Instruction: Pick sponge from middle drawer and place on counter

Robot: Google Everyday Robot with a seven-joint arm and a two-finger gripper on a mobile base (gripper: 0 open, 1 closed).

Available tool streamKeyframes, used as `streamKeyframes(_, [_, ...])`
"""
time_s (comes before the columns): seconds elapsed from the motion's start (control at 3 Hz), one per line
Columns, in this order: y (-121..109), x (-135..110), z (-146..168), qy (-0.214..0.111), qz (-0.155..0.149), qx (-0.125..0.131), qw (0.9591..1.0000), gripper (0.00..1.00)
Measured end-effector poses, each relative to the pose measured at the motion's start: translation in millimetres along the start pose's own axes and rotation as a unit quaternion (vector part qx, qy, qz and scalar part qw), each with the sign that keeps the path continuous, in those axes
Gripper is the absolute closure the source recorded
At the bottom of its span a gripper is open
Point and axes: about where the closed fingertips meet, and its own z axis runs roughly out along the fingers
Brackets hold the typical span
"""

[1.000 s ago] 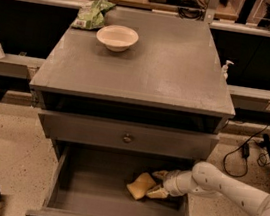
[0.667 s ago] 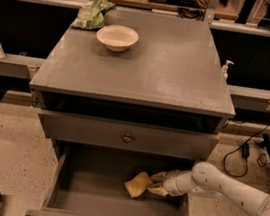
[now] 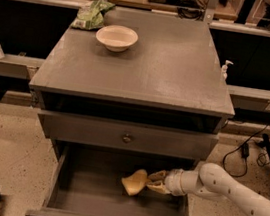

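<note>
At the far left corner of the counter surface (image 3: 180, 76) lies a green bag (image 3: 90, 15); just right of it, a little nearer, stands a cream bowl (image 3: 116, 37); the broad stretch right of the bowl looks a fair spot for a set-down.

Under the top runs a closed drawer panel (image 3: 81, 130) with a small round knob (image 3: 127, 138); below that the middle drawer (image 3: 69, 191) stands pulled out toward the near side, its flat bottom showing.

The sponge (image 3: 134, 181) is inside this drawer, somewhat right of centre, tipped up rather than lying flat; whether its lower left corner touches the drawer bottom I cannot tell.

Immediately right of it is the gripper (image 3: 152, 181), reaching in from the right over the drawer's side wall on a white arm (image 3: 234, 188); it is clenched on the sponge's right edge, one finger above and one below.

As to handling: the sponge looks light and soft, foam that gives under a pinch and droops away from the hold; it is not fragile, and likely grippy rather than slick; the hold appears to sit at the edge, where the wavy rim offers little material, so a bite further in toward the middle would probably be surer; the free left end may sag or catch on the panel above during a lift.
</note>
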Motion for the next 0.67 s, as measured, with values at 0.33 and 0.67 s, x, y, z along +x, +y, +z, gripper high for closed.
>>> streamKeyframes(0.33, [16.3,-49.8,-32.4,-0.043,-0.031,0.007,0.9986,1.00])
streamKeyframes(0.67, [44.8,-99.6,-68.7,-0.048,-0.060,0.010,0.9970,1.00])
